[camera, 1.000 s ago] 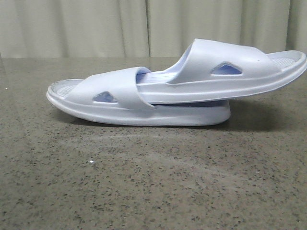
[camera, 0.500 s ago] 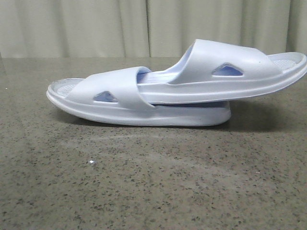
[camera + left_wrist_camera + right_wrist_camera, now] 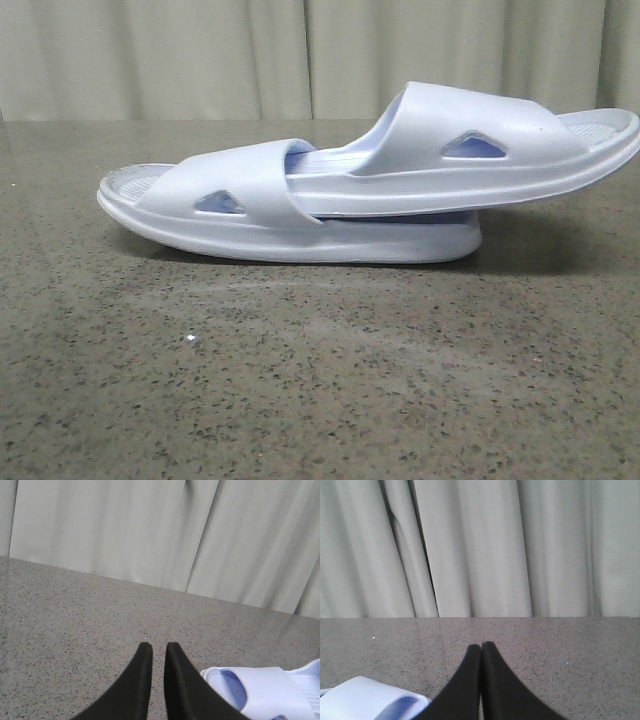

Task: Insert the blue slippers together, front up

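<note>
— Gripper positions? Left gripper holds its tips a narrow slit apart over bare worktop, gripping nothing; right gripper is pressed together, empty.

— And beyond them? Blue slippers lie nested mid-worktop, upper one pushed under the lower's strap, overhanging rightward; curtain lines the far edge.

Plain staged test setup, likely a lab: speckled grey stone-look tabletop backed along its far edge by pale pleated curtain.
</note>
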You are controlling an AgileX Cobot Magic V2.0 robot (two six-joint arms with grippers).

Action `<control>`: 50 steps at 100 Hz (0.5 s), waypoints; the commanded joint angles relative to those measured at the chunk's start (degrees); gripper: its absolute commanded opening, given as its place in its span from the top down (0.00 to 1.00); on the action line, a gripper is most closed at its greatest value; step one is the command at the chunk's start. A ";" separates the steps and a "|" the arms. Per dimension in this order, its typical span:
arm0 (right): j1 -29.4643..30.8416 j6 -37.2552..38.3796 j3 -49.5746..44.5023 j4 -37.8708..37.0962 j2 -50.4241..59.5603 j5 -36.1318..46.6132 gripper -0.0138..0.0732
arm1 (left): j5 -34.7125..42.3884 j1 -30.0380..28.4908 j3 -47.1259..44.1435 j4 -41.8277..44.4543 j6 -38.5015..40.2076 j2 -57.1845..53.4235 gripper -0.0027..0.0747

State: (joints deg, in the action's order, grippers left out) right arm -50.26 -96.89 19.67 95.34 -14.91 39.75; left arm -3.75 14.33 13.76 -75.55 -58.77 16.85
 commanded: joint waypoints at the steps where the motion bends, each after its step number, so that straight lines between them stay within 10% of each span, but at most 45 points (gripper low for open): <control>1: 0.09 -0.91 1.49 -2.73 -0.47 -0.71 0.96 | 0.87 0.23 1.47 -0.13 -0.06 0.35 0.94; 37: 0.09 -0.91 1.49 -2.73 -0.47 -0.71 0.96 | 0.90 0.23 0.70 1.02 -0.06 0.35 0.94; 50: 0.09 -0.91 1.49 -2.73 -0.47 -0.71 0.96 | 0.36 0.23 0.61 22.30 4.67 -0.41 0.94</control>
State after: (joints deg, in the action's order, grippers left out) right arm -50.26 -96.89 19.67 95.34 -14.91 39.75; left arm -3.75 14.33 12.90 -66.63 -58.04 16.75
